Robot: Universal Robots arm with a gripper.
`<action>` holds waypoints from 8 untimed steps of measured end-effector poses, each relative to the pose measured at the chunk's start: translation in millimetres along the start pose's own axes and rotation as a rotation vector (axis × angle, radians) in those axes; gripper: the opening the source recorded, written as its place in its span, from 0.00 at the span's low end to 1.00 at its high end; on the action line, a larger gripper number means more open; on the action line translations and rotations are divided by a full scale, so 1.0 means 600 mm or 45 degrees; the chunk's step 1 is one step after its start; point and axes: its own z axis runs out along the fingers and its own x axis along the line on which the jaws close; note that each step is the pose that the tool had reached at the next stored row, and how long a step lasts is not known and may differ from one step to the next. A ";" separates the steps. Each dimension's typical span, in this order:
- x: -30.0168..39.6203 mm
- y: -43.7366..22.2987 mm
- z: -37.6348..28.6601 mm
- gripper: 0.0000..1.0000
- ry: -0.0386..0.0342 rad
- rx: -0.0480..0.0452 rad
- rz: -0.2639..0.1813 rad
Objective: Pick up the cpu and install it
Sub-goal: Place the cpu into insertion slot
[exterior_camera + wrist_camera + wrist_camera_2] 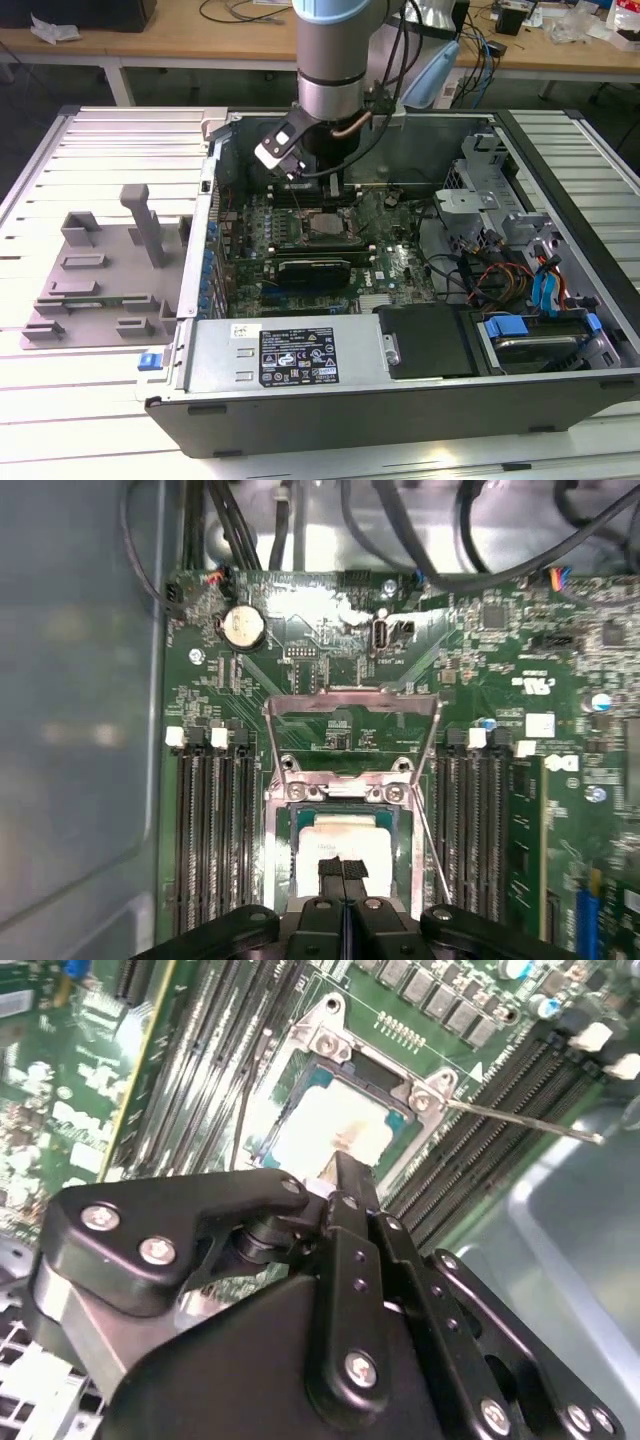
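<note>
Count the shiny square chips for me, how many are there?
1. The cpu lies in the open socket on the green motherboard, right beneath the shut gripper, which hides part of it.

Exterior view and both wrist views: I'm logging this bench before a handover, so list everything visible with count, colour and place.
table: one, white, slatted, bearing case and tray.
computer case: one, dark grey, open on top.
fixture tray: one, grey, at the exterior view's left of the case.
motherboard: one, green, inside the case.
socket: one, silvery metal frame, on the motherboard, lid raised.
cpu: one, pale silvery top, lying in the socket.
memory slots: several, black, flanking the socket.
coin cell: one, silvery, on the motherboard.
arm: one, silver and pale blue, reaching into the case.
pincer: one, black, shut, just over the cpu.
</note>
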 end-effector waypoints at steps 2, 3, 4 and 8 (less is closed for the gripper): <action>0.000 0.001 -0.013 0.11 -0.0003 0.000 0.000; 0.000 0.001 -0.020 0.11 -0.0001 0.000 0.000; 0.000 0.001 -0.022 0.11 -0.0001 0.000 0.000; -0.004 0.001 -0.024 0.11 -0.0002 0.000 0.000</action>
